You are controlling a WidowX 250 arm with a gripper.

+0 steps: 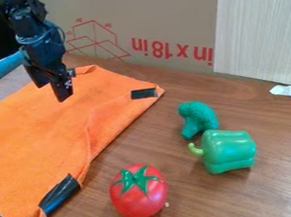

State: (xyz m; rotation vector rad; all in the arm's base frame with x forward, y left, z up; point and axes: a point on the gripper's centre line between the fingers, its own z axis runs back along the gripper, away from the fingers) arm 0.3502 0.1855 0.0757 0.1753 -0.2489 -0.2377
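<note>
Dangling the hand over the orange cloth, near its far edge, with fingers standing apart. Spreading the cloth on the brown bench, beneath the hand and toward the camera. Showing a tomato, green pepper and broccoli beside the cloth, well apart from the hand

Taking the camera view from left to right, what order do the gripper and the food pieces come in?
Gripper → tomato → broccoli → green pepper
</note>
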